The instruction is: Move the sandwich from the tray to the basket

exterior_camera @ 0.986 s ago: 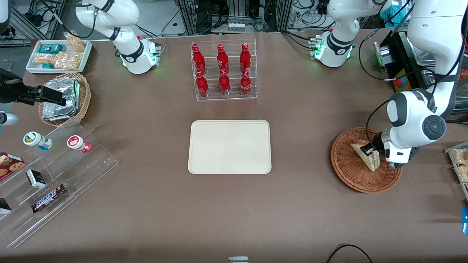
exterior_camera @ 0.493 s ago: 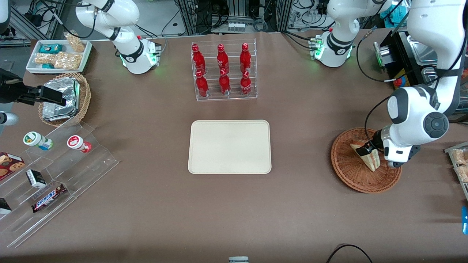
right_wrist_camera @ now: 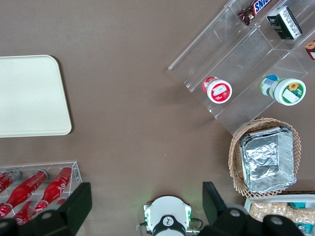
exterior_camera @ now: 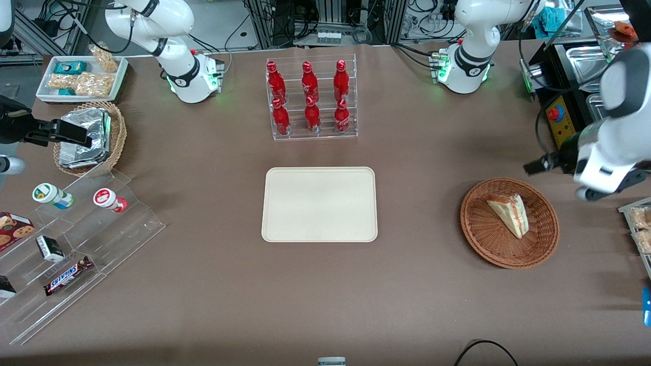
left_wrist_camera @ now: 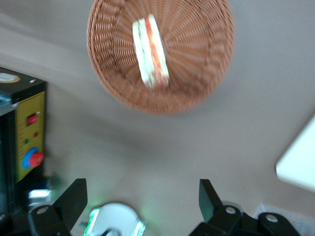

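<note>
My gripper hangs above the table, farther from the front camera than the round wicker basket and apart from it. In the left wrist view the gripper is open, with nothing between its fingers. A sandwich wedge lies in the basket, its layered filling showing in the left wrist view, where the sandwich rests inside the woven basket. Toward the working arm's end of the table, a tray cut by the front view's edge holds wrapped pieces.
Beside the basket lies a flat cream board. A clear rack of red bottles stands farther from the front camera. A black machine with a yellow panel stands near my gripper. Toward the parked arm's end is a clear stepped shelf.
My gripper has moved off the basket, away from the front camera and toward the working arm's end. The sandwich stays in the basket, now fully uncovered.
</note>
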Available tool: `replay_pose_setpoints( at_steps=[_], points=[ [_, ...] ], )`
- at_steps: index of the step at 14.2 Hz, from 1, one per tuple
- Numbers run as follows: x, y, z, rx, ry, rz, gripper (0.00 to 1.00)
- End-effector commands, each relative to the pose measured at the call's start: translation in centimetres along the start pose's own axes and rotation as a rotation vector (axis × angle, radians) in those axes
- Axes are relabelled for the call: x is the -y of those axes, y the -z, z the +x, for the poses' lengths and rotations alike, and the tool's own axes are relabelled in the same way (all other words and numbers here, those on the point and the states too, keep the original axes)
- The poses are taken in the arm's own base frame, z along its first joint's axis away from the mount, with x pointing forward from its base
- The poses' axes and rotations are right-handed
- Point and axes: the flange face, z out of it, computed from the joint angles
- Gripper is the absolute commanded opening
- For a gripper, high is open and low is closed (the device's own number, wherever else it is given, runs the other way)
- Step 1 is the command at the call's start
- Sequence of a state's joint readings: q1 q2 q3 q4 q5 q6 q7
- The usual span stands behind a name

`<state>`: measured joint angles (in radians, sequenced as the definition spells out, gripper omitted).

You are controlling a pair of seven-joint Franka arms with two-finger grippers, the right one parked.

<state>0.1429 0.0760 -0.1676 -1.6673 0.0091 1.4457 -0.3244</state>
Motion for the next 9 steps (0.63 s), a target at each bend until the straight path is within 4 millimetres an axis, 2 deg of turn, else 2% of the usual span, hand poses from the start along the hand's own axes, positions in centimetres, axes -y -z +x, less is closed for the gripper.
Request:
replay_pose_setpoints(
  at_steps=[1,3,4,6,9],
  points=[
    [-1.2,4.4,-2.1,0.037,-0.124,0.024,1.0],
    [-2.2,6.7,-2.9,-0.021,-0.146,0.072,1.0],
    [-3.7,6.9,-3.5,-0.042,-0.172,0.111,1.0],
    [-5.2,7.4,-4.4,-0.073,-0.205,0.148,1.0],
    [-5.8,8.7,-4.8,-0.098,-0.222,0.119,1.0]
  ],
)
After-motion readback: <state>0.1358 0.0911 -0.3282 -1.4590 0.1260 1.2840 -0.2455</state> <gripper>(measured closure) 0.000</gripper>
